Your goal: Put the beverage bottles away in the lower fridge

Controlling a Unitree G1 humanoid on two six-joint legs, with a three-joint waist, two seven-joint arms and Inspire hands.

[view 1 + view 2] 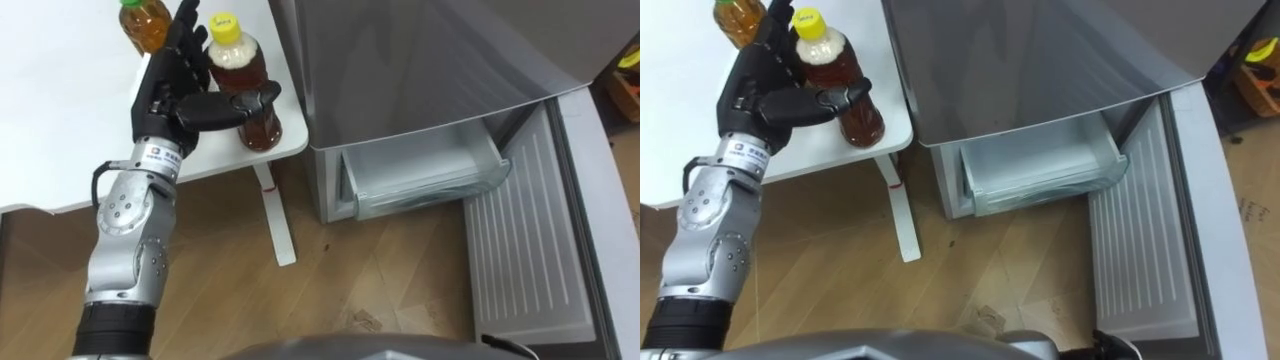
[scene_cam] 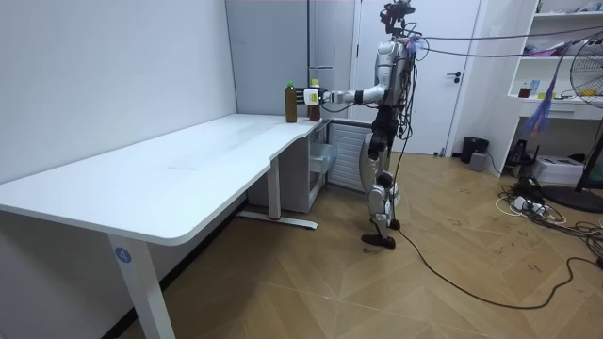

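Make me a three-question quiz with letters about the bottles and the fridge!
1. Where is the yellow-capped bottle? A) on the white table B) inside the fridge C) on the floor
2. How many bottles are on the table? A) one B) two C) four
3. The fridge's lower drawer is: A) pulled open B) shut C) missing

Answers: 1 A, it stands at the table's corner, with the left hand around it. 2 B, a green-capped bottle stands behind it. 3 A, its inside shows.

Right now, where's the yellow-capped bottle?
The yellow-capped bottle stands upper left in the left eye view, on the table's corner by the fridge, with the open left robot hand around it, beside the green-capped bottle.
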